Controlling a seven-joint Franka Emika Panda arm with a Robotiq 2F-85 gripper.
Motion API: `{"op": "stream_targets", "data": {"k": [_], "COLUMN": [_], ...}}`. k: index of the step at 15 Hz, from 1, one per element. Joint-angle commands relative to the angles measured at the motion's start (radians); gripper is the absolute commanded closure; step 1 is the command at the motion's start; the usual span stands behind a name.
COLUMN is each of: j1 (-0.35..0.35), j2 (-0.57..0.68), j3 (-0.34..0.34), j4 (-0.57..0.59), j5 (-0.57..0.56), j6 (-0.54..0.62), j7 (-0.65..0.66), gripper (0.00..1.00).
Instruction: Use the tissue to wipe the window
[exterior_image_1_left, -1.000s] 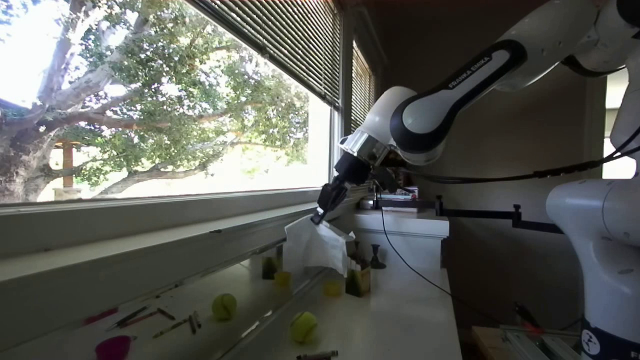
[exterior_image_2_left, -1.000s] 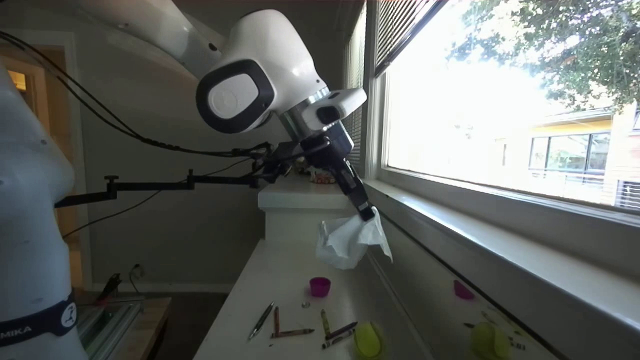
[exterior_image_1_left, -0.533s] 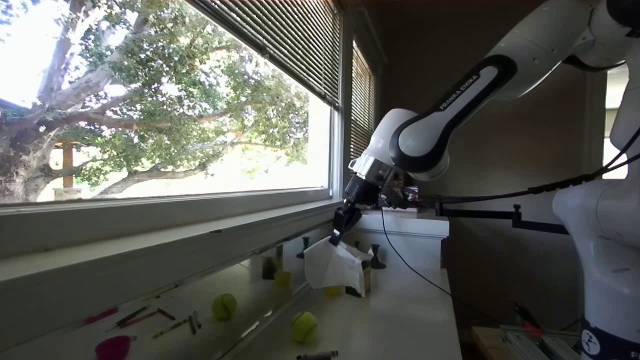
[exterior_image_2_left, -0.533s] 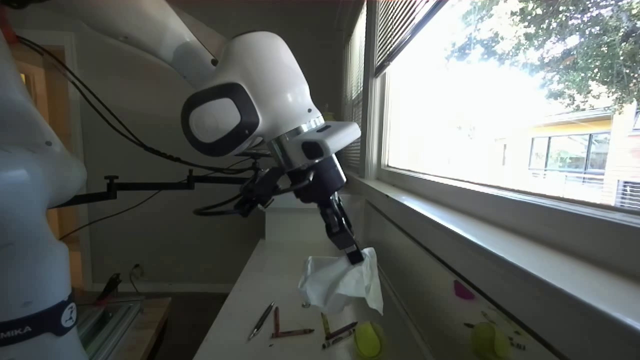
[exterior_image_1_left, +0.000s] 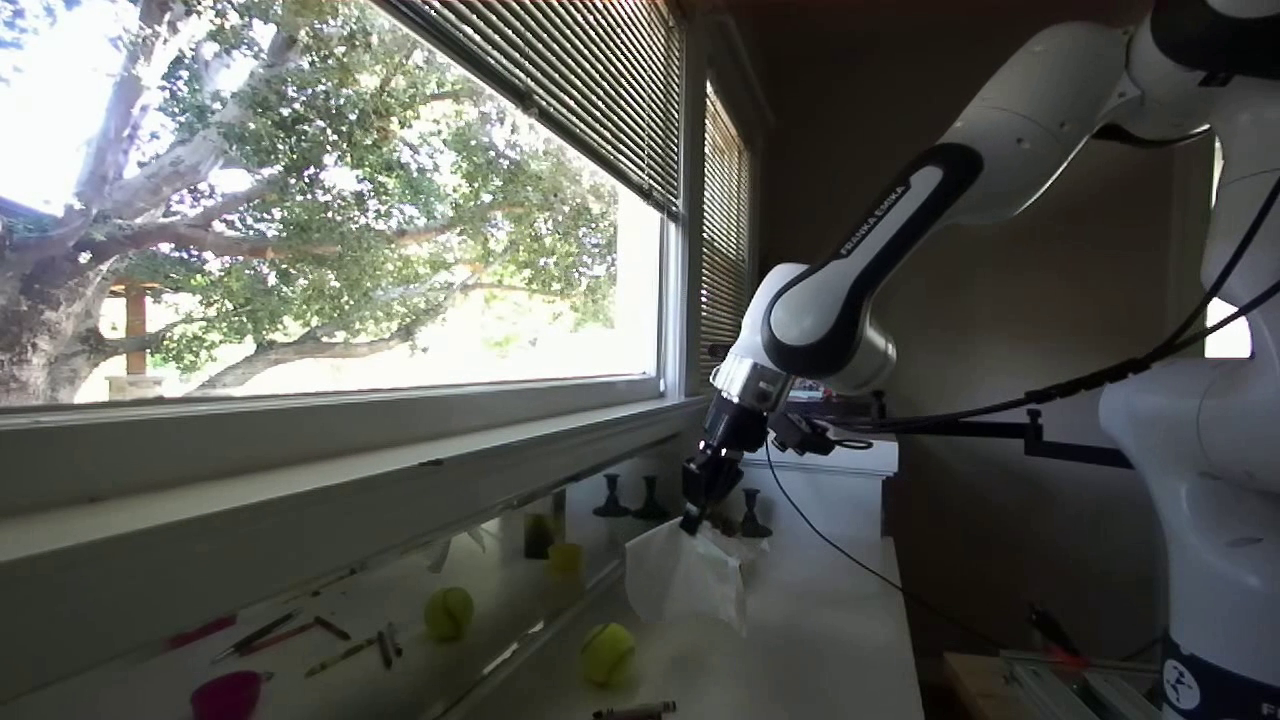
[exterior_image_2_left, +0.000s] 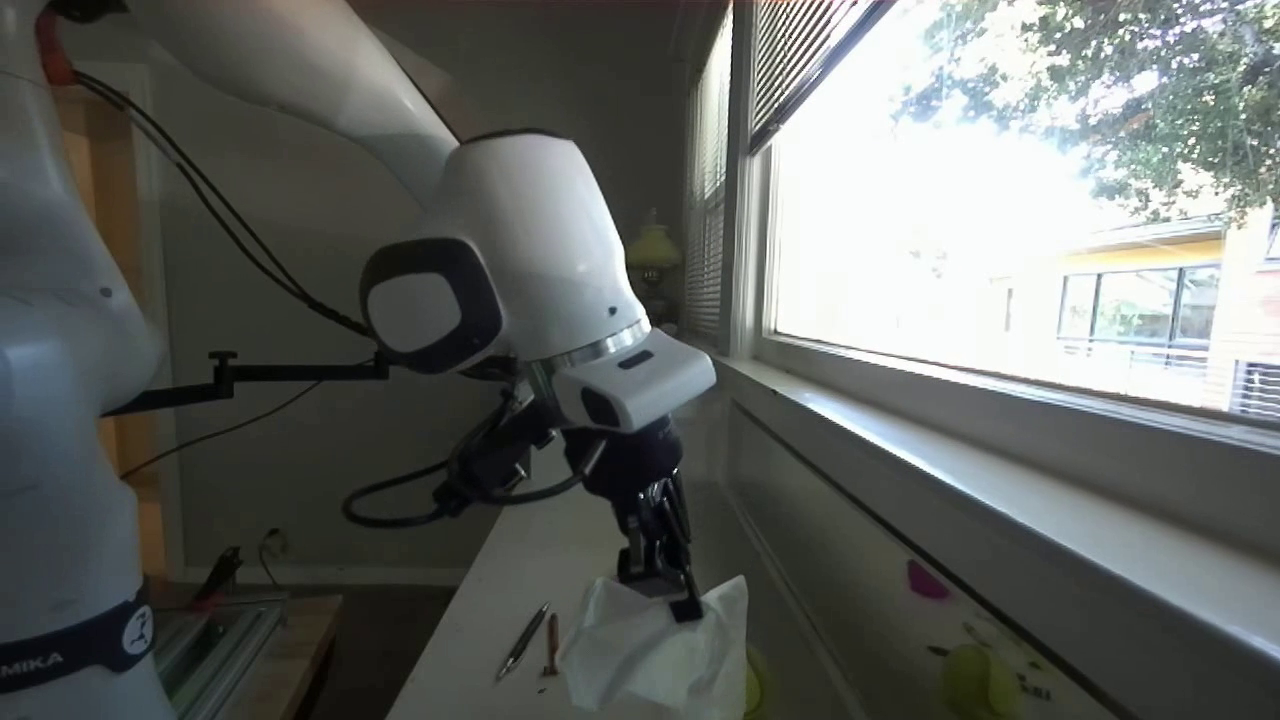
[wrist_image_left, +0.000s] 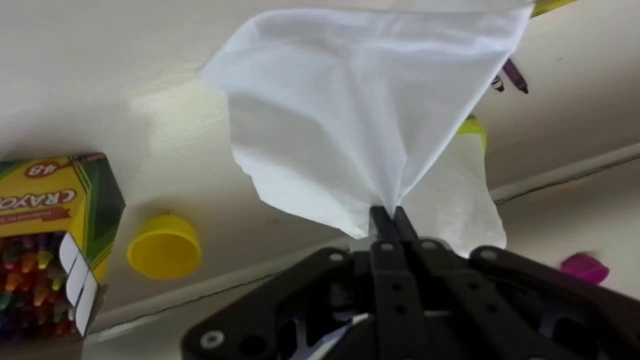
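Over the white counter the arm slopes down, gripper tilted, jaws pinching the tissue

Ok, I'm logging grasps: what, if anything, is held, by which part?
The tissue, by a gathered part pinched in the gripper; edge or middle is unclear.
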Motion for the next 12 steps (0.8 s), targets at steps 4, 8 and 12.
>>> {"op": "stream_targets", "data": {"k": [4, 8, 12], "j1": [0.073, 0.069, 0.046], "j2": [0.148, 0.229, 0.304], "j3": [-0.068, -0.054, -0.015], "j4": [0.027, 0.055, 0.096], "j5": [0.187, 0.273, 0.379], "j6": [0.049, 0.083, 0.083], "j7": [-0.142, -0.221, -0.308], "gripper": [1.00, 1.00, 1.00]}}
